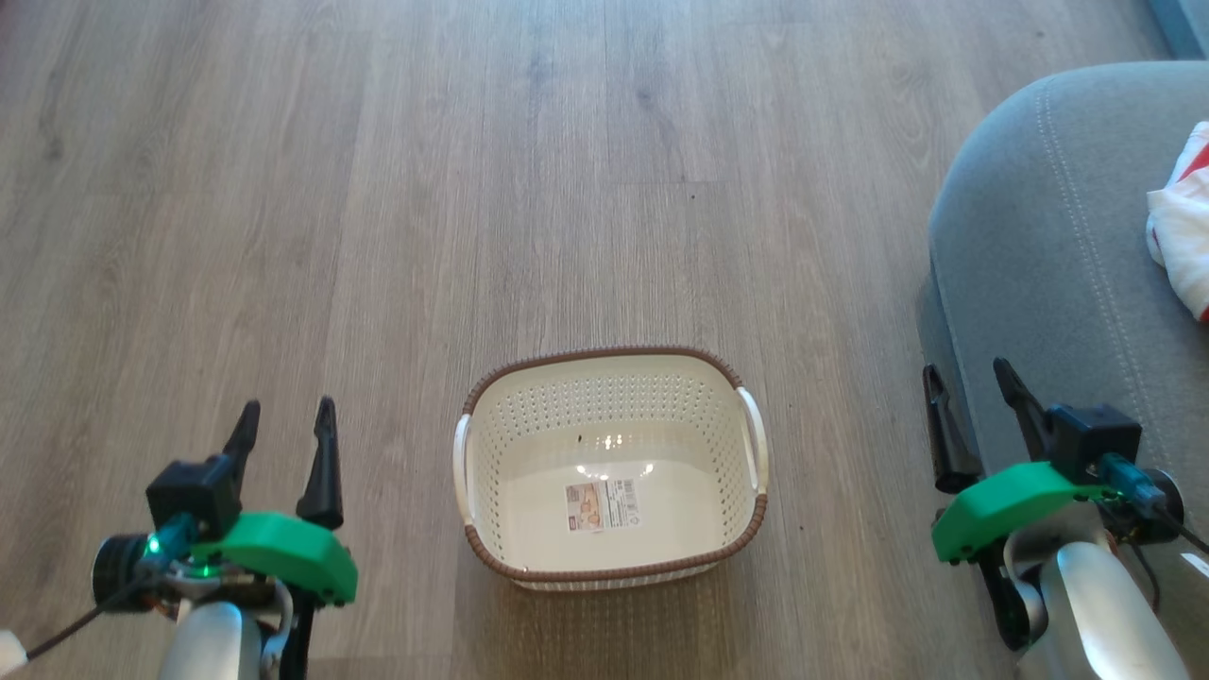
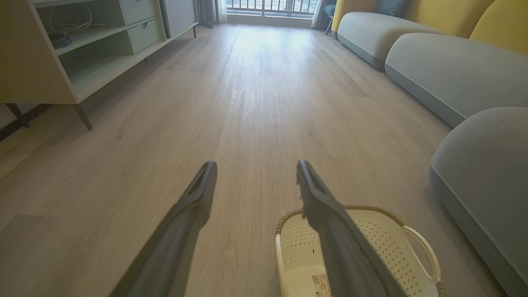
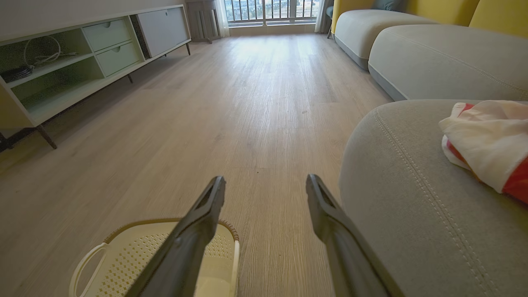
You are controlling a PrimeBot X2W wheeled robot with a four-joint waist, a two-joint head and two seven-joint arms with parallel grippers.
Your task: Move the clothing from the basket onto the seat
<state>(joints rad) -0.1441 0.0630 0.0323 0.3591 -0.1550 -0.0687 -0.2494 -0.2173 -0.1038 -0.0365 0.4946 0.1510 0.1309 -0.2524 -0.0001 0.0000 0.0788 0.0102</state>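
Wood floor (image 1: pixel 283 189), pale planks, runs under everything. Nearest the robot, the left gripper (image 1: pixel 289 406) hangs left of the basket (image 1: pixel 604 355), jaws fully apart w/ nothing btwn them. The right gripper (image 1: pixel 965 368) hangs right of the basket, jaws likewise apart & empty.

The basket sits on the floor btwn both arms, empty bar its label sticker (image 1: pixel 602 505). Right of the basket & further off, the seat (image 1: pixel 1039 246) carries the clothing (image 1: pixel 1181 236), red & white, bunched on top. Well beyond the basket are a low cabinet (image 3: pixel 82 53) & more cushions (image 3: pixel 433 53).

Task looks not yet started, prob. Risks:
- The right arm is close by the seat's corner. A swing outward could brush it or snag fabric & drag it off.
- Either arm pulling inward could knock the light basket.
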